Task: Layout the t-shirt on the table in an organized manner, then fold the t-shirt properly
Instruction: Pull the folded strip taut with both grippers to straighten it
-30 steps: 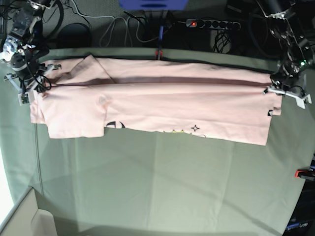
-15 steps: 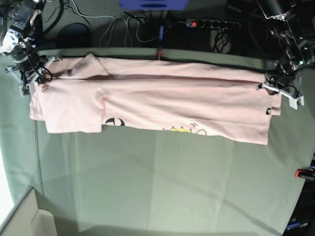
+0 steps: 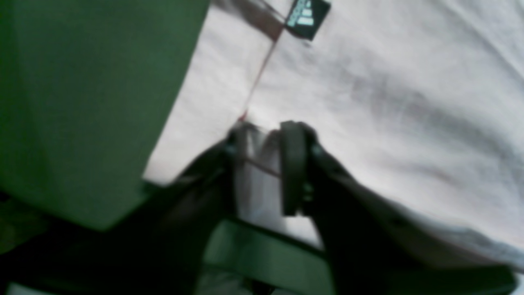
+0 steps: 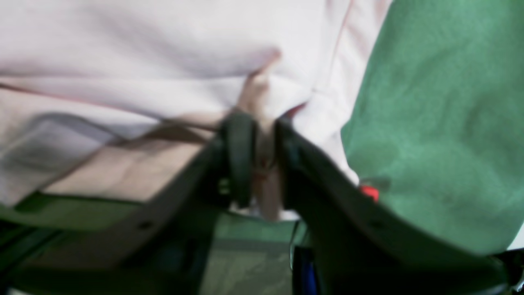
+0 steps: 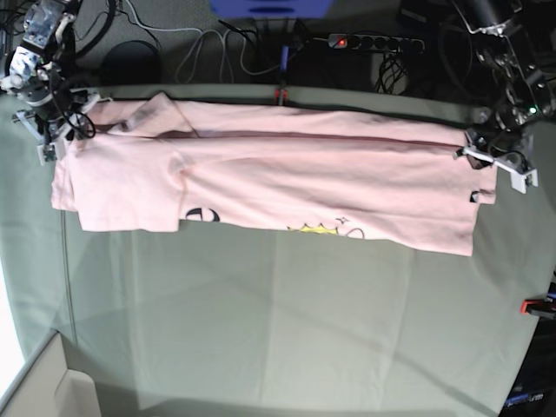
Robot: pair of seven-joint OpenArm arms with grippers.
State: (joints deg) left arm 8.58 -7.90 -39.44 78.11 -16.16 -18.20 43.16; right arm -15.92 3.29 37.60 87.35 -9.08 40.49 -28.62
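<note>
- We see the right gripper (image 5: 54, 141) at the sleeve end of the t-shirt (image 5: 287, 178), the leftmost end in the base view, over the shirt's far corner there
- In its wrist view the right gripper (image 4: 264, 157) has its jaws a narrow way apart, with a raised pinch of pink cloth standing in the gap; the picture is blurred, and we cannot tell whether the fingers (image 4: 241, 155) are pressing that cloth or have let it go
- The t-shirt lies folded into a long band along the far side of the table (image 5: 278, 330), sleeves to the left and hem to the right; bits of black print (image 5: 201, 215) and a yellow mark (image 5: 320, 228) peek out at the shirt's near edge
- A red clamp (image 5: 280, 93) sits just beyond the shirt's far edge, about midway along it
- The left gripper (image 5: 488, 159) is at the hem end of the shirt, on its far right corner
- In its wrist view the left gripper (image 3: 262, 164) shows jaws partly apart with a fold of the shirt's edge filling the gap; whether they clamp it we cannot tell
- A small dark label (image 3: 307, 14) is on the shirt beyond those jaws
</note>
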